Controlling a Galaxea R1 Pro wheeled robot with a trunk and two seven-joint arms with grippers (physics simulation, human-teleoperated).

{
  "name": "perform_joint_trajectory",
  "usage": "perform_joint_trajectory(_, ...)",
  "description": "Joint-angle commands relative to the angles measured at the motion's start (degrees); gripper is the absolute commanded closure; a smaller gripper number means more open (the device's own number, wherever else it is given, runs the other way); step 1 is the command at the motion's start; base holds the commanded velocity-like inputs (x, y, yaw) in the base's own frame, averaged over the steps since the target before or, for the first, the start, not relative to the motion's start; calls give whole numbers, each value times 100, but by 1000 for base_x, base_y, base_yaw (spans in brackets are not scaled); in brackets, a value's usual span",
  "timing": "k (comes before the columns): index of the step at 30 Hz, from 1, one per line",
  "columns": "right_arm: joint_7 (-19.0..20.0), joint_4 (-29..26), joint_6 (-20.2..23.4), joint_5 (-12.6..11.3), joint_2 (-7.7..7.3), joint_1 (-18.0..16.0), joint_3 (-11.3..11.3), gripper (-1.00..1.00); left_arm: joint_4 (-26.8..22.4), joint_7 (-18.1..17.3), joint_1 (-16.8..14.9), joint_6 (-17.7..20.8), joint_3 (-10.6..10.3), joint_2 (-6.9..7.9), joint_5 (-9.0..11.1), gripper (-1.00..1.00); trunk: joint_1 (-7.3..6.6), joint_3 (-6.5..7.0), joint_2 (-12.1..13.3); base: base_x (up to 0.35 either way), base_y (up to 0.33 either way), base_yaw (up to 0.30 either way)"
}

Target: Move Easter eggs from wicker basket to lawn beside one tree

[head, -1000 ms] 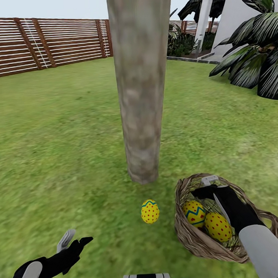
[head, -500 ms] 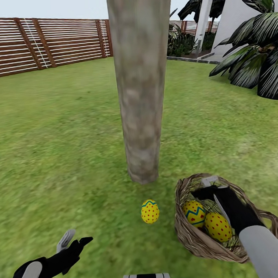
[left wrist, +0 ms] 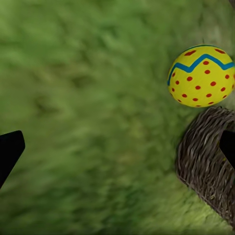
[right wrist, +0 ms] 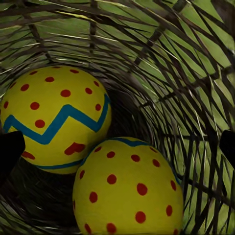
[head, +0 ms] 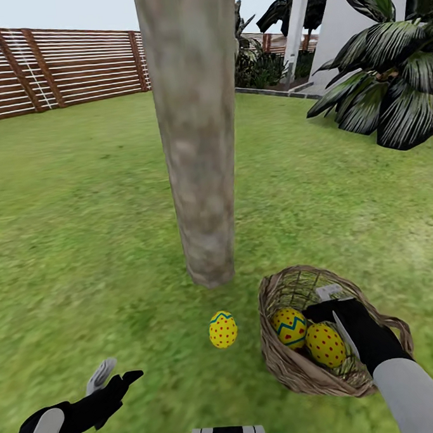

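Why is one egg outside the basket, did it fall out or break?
Nothing looks broken. One egg sits whole on the lawn near the tree; two eggs remain in the upright basket.

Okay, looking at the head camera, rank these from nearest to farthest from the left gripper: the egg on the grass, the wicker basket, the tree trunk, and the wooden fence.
From the left gripper, low on the left:
1. Egg on the grass, just ahead to its right.
2. Wicker basket, farther right, by the right arm.
3. Tree trunk, its base behind the egg.
4. Wooden fence, far across the lawn.
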Motion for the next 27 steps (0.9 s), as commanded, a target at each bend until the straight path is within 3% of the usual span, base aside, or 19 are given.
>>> perform_joint_trajectory(1, 45, -7, 27, 62, 0, -2, -3, -100, -7, 60, -2, 25, 4, -1, 61, -100, -1, -5, -2, 0, 0, -54)
perform_joint_trajectory(16, 31, 6, 285, 58, 0, -1, 7, -100, -6, 69, -2, 25, -4, -5, 60, -100, -1, -5, -2, 0, 0, -97)
perform_joint_trajectory(27, 31, 32, 313, 78, 0, -1, 48, -100, 1, 123, -2, 40, -4, -5, 61, -100, 27, -248, -17, 0, 0, -22)
